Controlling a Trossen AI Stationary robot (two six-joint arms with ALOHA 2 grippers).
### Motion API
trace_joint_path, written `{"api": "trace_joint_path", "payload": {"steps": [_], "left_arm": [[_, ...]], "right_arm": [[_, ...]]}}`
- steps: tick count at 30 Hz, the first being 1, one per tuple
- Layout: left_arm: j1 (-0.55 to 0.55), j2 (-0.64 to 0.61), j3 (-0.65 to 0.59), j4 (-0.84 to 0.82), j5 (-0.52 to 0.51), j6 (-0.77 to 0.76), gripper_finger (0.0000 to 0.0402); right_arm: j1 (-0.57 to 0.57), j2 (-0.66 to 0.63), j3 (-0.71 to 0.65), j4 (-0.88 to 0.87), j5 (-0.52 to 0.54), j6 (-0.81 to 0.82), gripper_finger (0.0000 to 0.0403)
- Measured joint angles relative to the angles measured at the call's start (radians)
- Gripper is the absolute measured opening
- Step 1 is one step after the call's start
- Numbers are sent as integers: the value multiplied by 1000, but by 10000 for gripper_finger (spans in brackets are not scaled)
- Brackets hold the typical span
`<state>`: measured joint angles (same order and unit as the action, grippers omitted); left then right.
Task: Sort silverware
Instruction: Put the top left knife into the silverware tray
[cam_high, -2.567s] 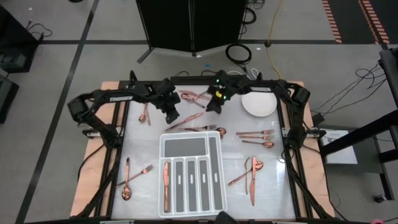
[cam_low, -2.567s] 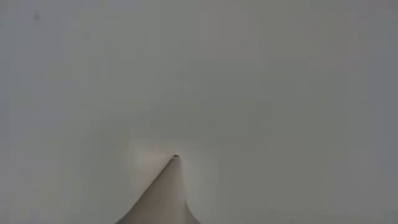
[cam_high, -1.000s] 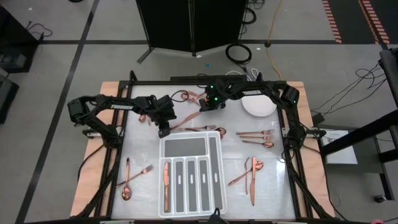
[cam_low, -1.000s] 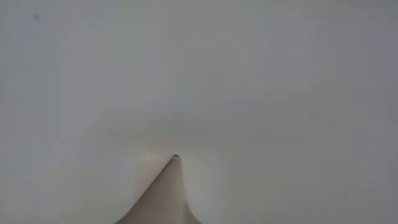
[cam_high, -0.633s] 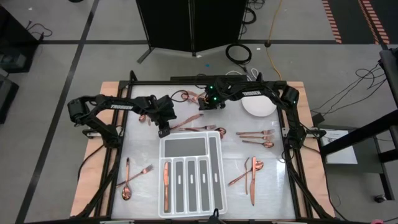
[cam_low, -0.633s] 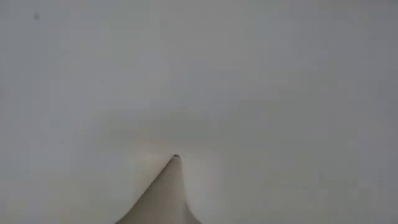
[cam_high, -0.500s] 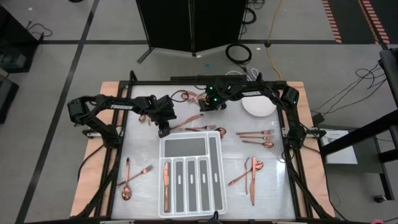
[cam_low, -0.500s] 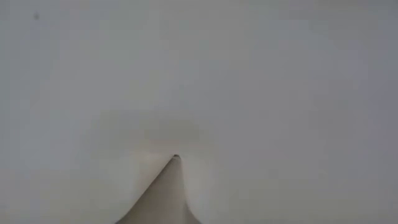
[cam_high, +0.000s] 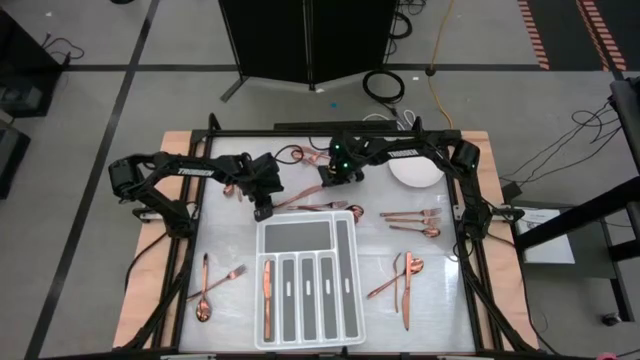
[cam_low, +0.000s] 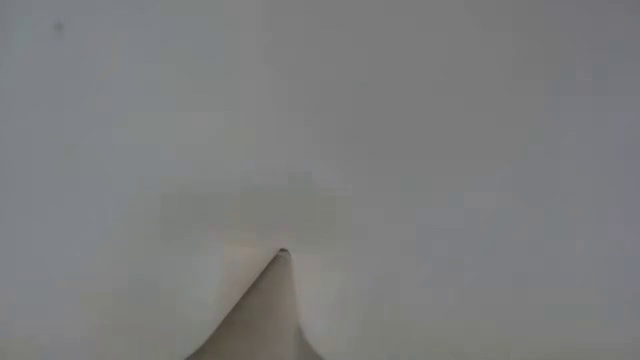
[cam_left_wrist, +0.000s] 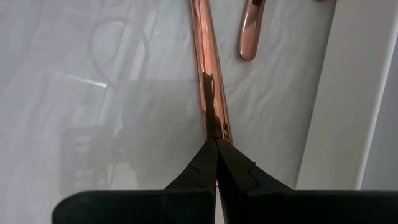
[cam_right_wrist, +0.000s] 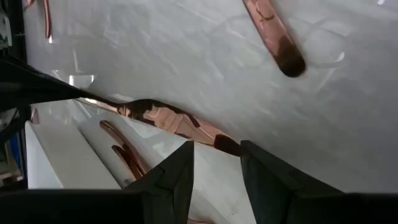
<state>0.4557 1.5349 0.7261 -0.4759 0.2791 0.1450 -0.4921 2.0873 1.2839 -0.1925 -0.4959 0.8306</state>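
A long copper piece of silverware (cam_high: 296, 197) lies aslant on the white table just beyond the white divided tray (cam_high: 345, 262). My left gripper (cam_high: 264, 210) is shut at its left end, which the left wrist view shows running away from the fingertips (cam_left_wrist: 216, 142). My right gripper (cam_high: 325, 184) stands open over the other end (cam_right_wrist: 186, 127), one finger on each side and apart from it. A fork (cam_high: 322, 207) and a spoon (cam_high: 357, 210) lie by the tray's far wall. My left gripper has its shut fingertips on the very end of the piece's handle (cam_left_wrist: 216, 130), coming steeply from above and in line with its length. A thin copper line shows between the fingers. The rest of the piece lies flat on the table.
One knife (cam_high: 267, 285) lies in the tray's leftmost slot. A round white plate (cam_high: 417, 168) sits at the far right. More silverware lies at the far middle (cam_high: 305, 155), far left (cam_high: 232, 185), near left (cam_high: 215, 285), right (cam_high: 410, 218) and near right (cam_high: 405, 280).
My right gripper has come a little toward the near edge and down, toward the right end of the long copper piece. The piece has not moved.
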Motion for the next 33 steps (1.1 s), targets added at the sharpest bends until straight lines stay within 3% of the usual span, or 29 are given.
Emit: {"api": "trace_joint_path", "payload": {"steps": [17, 30, 33], "left_arm": [[0, 0, -1, -4, -1, 2, 1], [2, 2, -4, 20, -18, 3, 1], [0, 3, -18, 43, -16, 3, 1]], "right_arm": [[2, 14, -5, 122, -34, 18, 117], [23, -48, 0, 223, -126, 19, 22], [28, -45, 0, 263, -106, 33, 3]]}}
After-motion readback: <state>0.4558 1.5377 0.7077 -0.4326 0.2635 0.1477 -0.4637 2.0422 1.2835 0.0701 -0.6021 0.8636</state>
